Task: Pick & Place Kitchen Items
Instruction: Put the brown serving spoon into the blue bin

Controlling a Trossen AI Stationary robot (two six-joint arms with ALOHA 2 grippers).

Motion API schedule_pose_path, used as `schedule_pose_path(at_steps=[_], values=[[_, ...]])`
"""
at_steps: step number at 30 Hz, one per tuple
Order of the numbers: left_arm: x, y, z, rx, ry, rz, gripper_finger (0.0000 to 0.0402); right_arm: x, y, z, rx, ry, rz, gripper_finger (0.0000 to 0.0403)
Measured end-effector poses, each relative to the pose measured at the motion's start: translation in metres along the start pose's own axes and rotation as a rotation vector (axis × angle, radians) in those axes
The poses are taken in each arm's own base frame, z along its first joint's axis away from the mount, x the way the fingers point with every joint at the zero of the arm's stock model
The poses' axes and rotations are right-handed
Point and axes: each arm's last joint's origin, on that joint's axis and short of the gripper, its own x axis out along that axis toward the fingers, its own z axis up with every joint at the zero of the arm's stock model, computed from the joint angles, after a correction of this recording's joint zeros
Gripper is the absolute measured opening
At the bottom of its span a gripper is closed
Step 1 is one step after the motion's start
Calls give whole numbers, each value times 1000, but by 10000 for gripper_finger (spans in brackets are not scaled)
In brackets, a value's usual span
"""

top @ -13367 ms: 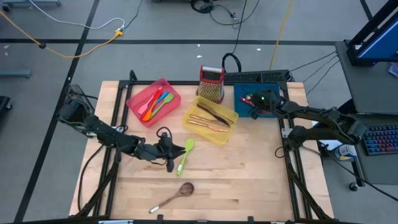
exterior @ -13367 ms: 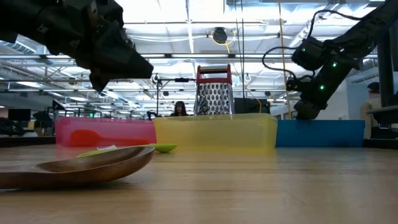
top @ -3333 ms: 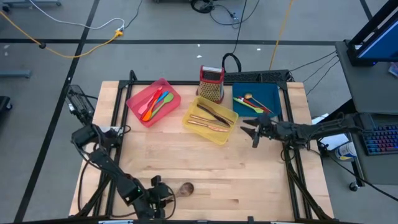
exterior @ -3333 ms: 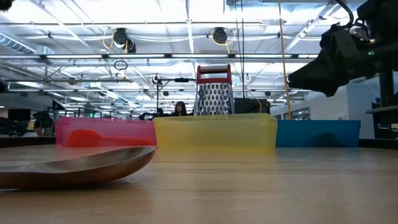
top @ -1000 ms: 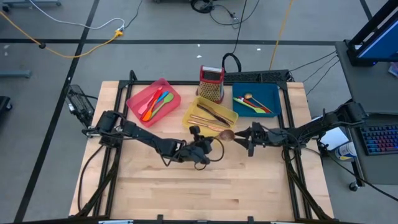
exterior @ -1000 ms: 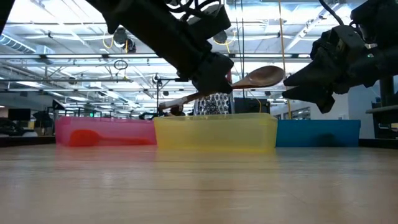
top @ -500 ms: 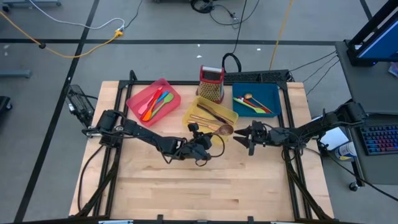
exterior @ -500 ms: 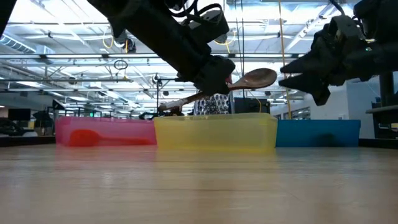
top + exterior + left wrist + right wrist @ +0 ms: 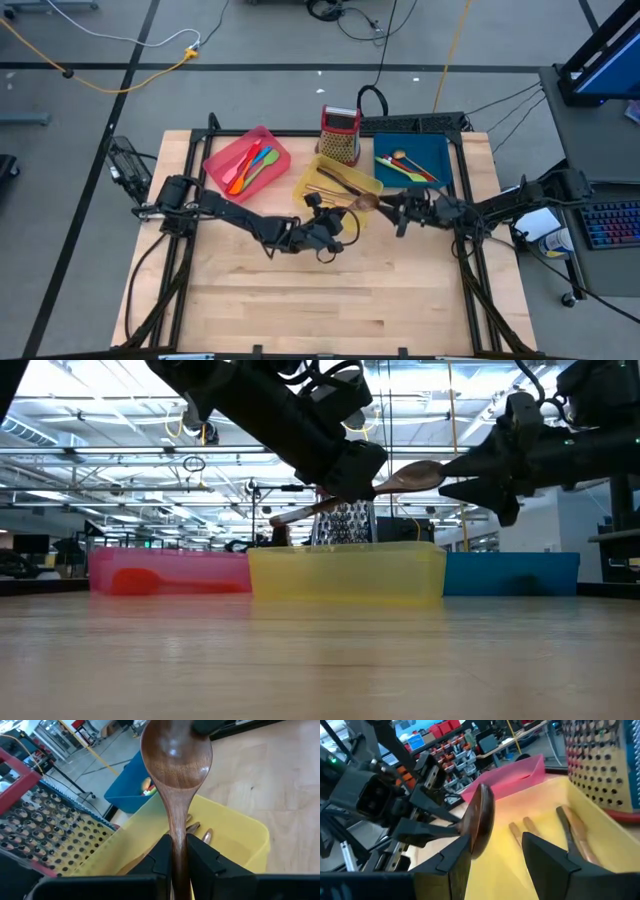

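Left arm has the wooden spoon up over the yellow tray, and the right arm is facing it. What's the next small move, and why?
Probably ease the right end effector forward a little, then close. The left end effector is shut on the wooden spoon by its handle above the yellow tray. The spoon's bowl sits just ahead of the right's open fingers, which suggests a handover.

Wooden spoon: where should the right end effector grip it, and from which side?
Probably the bowl end of the wooden spoon, coming from the table's right. The left end effector is shut on the handle, holding it above the yellow tray with the bowl pointing at the open right end effector.
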Motion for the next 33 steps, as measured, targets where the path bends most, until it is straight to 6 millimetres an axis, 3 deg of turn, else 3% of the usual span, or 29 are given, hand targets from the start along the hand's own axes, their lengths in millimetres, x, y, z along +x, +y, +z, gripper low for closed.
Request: schedule_pose_path(at_steps=[10, 21, 33], values=[[6, 5, 0, -8, -4, -42, 39, 2, -3, 4, -5, -14, 20, 154], [15, 14, 0, -23, -16, -46, 41, 2, -6, 5, -62, -21, -13, 20], [17, 16, 0, -45, -14, -52, 56, 2, -7, 3, -65, -14, -41, 16]])
